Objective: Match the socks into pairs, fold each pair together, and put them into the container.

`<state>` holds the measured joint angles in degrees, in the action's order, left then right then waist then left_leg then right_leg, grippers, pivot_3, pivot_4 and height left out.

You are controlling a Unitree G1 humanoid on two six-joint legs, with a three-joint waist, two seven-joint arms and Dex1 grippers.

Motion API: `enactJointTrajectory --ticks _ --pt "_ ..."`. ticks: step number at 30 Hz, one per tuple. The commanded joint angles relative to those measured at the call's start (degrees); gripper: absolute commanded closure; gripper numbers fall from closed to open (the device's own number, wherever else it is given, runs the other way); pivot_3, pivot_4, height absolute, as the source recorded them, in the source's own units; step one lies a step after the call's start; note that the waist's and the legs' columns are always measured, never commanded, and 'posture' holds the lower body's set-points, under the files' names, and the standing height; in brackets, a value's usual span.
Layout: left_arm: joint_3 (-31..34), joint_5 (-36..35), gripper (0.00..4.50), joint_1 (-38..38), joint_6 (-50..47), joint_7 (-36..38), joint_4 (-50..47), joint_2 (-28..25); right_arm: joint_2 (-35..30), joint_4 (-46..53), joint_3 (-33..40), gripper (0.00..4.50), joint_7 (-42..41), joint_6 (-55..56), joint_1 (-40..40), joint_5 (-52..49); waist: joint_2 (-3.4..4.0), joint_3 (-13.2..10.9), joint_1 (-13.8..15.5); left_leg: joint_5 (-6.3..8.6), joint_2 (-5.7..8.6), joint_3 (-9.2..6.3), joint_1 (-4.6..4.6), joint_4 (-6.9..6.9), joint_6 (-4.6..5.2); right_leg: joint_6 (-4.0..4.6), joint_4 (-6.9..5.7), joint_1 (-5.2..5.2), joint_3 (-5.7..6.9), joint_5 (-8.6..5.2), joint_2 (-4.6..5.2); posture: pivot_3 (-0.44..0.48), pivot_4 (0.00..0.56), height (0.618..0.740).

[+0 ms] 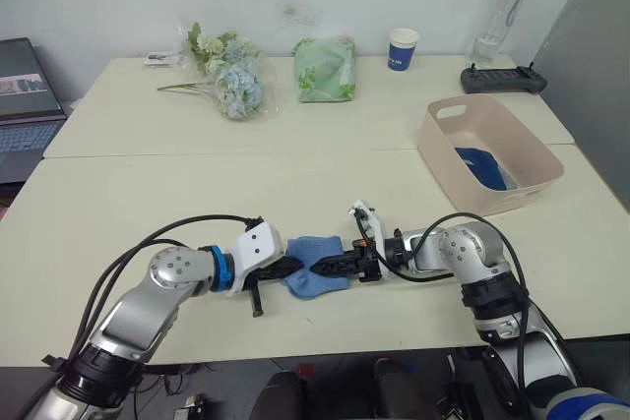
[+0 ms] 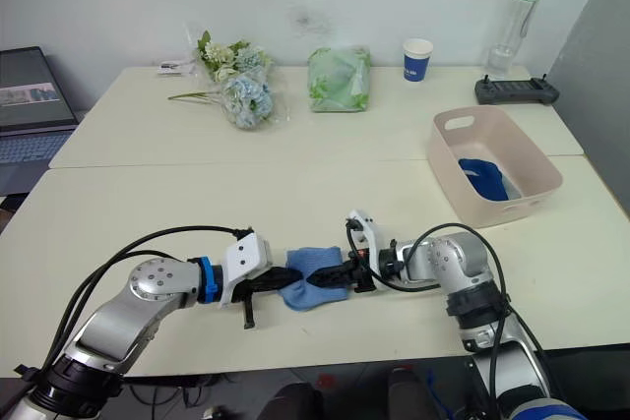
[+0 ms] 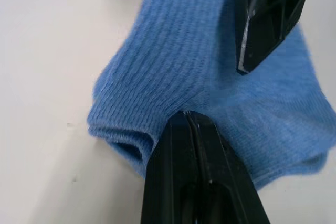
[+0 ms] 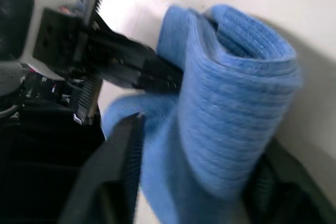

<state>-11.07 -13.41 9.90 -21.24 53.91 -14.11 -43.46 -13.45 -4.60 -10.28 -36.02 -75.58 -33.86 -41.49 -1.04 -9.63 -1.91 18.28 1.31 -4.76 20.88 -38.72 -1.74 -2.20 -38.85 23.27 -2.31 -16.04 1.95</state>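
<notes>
A folded bundle of light blue socks point(image 1: 317, 265) lies near the table's front edge, between my two grippers. From the left, my left gripper point(image 1: 292, 268) has its black fingers point(image 3: 188, 150) together, and their tips pinch into a crease of the fabric. My right gripper point(image 1: 330, 265) comes in from the right and is closing on the rolled-over end of the socks point(image 4: 226, 103), one finger on each side of the roll. The pale pink container point(image 1: 439, 170) stands at the right of the table. A dark blue sock point(image 1: 484, 166) lies inside it.
Along the far table stand a bunch of flowers point(image 1: 232, 76), a green crinkly bag point(image 1: 325, 68), a blue paper cup point(image 1: 402, 48), a clear bottle point(image 1: 497, 12) and a black controller point(image 1: 504, 78). A laptop point(image 1: 25, 95) sits at the far left.
</notes>
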Motion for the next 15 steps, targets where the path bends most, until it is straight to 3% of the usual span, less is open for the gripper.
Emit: enactJointTrajectory --ticks 1,4,7,12,15 --pt "2.1 -0.7 4.50 -0.2 0.1 -0.6 -1.3 0.6 0.5 0.8 1.6 3.51 0.6 0.6 0.2 0.3 -0.01 0.0 0.0 0.00 0.00 0.00 0.00 0.00 0.00 0.00 0.00 0.00 0.00 0.00 0.00 0.000 0.150 0.740" --pt "6.0 -7.0 4.50 0.4 -2.5 0.4 -4.4 1.6 0.2 1.6 5.1 4.47 1.4 -0.4 -0.4 -0.5 -0.02 0.0 0.0 0.00 0.00 -0.01 -0.01 -0.01 0.00 0.00 -0.01 -0.02 -0.01 0.00 0.00 0.000 0.150 0.740" --pt "10.0 -12.7 4.12 1.8 -6.0 2.1 -6.9 0.9 -1.2 3.4 7.6 4.50 1.5 -1.4 -1.1 -1.2 -0.02 0.0 0.3 0.00 0.01 -0.04 0.05 -0.03 0.00 0.00 0.01 0.00 0.00 0.00 0.03 0.000 0.150 0.740" --pt "16.6 -22.5 2.68 10.5 -14.2 0.8 -8.3 0.4 -6.8 8.0 15.7 4.50 1.9 -1.6 -6.3 -2.9 -0.02 -0.1 0.3 0.00 0.07 -0.03 0.13 -0.06 0.00 0.00 0.03 0.03 0.08 0.00 0.05 0.000 0.150 0.740" --pt "16.9 -21.8 1.70 18.4 -15.1 -4.3 -6.0 3.3 -11.9 9.2 18.7 4.50 1.3 0.3 -11.6 -2.2 0.00 -0.2 0.2 0.00 0.10 0.00 0.12 -0.07 0.00 0.00 0.02 0.03 0.17 0.00 0.01 0.000 0.150 0.740"
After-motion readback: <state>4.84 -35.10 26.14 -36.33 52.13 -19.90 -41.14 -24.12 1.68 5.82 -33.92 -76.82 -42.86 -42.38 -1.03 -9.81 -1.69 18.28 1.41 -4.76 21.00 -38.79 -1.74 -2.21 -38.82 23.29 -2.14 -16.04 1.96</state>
